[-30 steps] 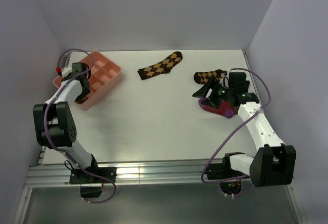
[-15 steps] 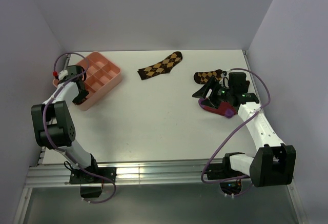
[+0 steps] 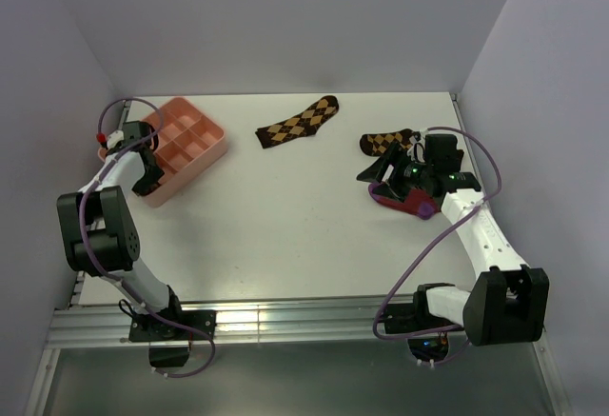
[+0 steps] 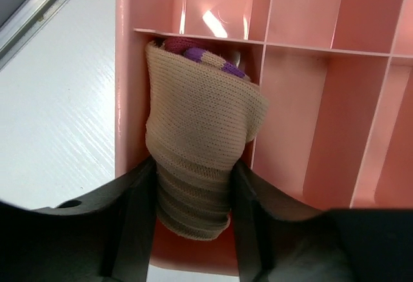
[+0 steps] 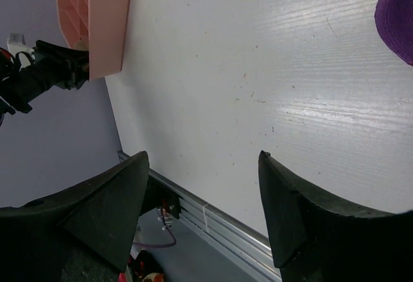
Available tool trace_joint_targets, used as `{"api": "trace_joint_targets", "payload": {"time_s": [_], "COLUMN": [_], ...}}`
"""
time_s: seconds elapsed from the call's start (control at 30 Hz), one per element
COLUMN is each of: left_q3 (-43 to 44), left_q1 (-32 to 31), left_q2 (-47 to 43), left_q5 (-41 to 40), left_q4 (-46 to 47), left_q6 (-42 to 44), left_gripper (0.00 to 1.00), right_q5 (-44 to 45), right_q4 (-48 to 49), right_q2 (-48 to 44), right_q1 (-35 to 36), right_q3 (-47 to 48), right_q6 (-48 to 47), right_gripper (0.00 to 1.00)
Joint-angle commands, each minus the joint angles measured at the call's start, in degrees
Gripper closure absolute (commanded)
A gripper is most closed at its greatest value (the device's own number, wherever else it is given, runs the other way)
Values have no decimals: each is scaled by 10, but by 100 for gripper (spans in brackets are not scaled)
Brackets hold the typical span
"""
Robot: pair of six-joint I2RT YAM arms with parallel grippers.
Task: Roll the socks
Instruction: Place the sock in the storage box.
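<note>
A white table with a faint wood grain fills the booth. Plain pale lilac walls box it in: a left wall, a far wall and a right wall. A ribbed aluminium rail runs along the near edge, with a bright glint left of its middle. The light is soft and even.

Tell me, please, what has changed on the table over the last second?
The left gripper, loosening around the rolled tan sock at the pink tray's corner compartment, shifted slightly with its wrist. Nothing visibly was picked up or let go. The right gripper stayed open beside the crimson sock, and both argyle socks lie where they were.
</note>
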Motion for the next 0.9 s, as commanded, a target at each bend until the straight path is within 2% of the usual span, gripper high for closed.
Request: {"api": "trace_joint_targets", "payload": {"time_s": [0.0,0.27,0.5,0.87], "left_q3": [17,29,26,-8], "left_q1": [4,5,4,4], "left_q2": [-29,-36,-34,-33], "left_q5": [1,-1,-8,16], "left_q4": [-29,-39,-47,-11], "left_q6": [3,-4,-6,-3], "left_gripper": [49,42,43,41], "right_q5": [-14,-16,-19,-23], "right_q4": [22,22,23,25], "right_q2": [1,1,-2,0], "right_q1": [-4,-5,-5,-5], "right_q3": [-1,-2,-3,-7], "right_q6": [-4,-3,-3,-2], "right_gripper": [25,25,25,26]}}
